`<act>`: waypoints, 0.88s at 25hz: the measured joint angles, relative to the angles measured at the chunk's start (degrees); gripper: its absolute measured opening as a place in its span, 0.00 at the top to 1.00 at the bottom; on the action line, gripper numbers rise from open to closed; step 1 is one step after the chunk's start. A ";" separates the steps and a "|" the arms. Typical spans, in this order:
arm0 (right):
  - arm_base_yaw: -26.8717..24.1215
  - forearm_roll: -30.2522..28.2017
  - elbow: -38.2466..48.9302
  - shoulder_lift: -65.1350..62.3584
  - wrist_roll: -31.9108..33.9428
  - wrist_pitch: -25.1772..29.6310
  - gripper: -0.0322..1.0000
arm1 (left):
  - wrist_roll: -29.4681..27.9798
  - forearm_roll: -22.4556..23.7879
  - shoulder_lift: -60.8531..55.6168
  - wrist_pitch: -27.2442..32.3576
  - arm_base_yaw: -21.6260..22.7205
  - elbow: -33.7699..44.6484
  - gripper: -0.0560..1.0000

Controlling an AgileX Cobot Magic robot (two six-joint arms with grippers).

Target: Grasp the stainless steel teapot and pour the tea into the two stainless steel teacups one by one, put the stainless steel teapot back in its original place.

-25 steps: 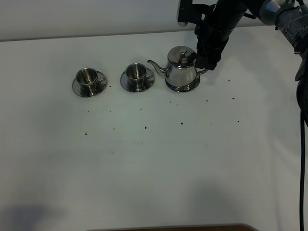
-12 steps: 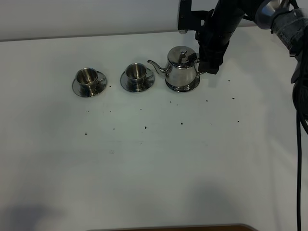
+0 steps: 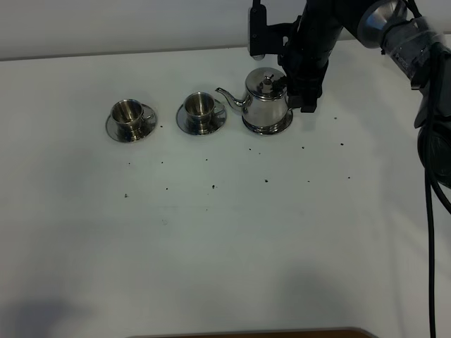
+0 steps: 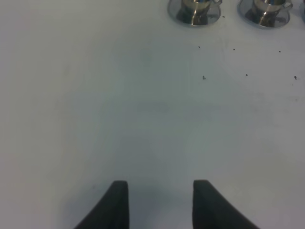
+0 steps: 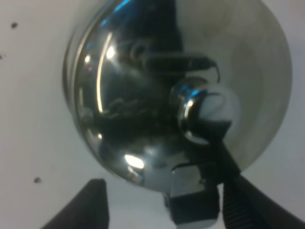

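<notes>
The shiny bell-shaped stainless steel teapot [image 3: 266,105] stands on its flat round steel dish [image 3: 266,130], its loop handle between the spread jaws of the black right gripper [image 3: 303,98]. Across the pot from that gripper sits a small steel teacup [image 3: 200,105], with its twin [image 3: 129,113] farther off. The left gripper [image 4: 161,202] hangs with jaws parted above the white table [image 3: 225,232].

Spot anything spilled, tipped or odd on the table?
Only small dark specks scattered over the white table in front of the teapot and cups, like loose crumbs. All three vessels stand upright.
</notes>
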 joint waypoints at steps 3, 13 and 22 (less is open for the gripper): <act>0.25 -1.35 0.00 0.06 -0.07 0.00 0.47 | 0.00 0.00 0.00 0.00 0.00 0.00 0.59; 0.25 -1.78 0.00 1.63 -0.81 -0.05 0.47 | 0.05 0.00 0.00 0.00 0.00 0.00 0.59; 0.25 -0.83 0.00 1.63 2.57 -0.05 0.47 | 0.12 0.00 0.00 0.00 0.00 0.00 0.59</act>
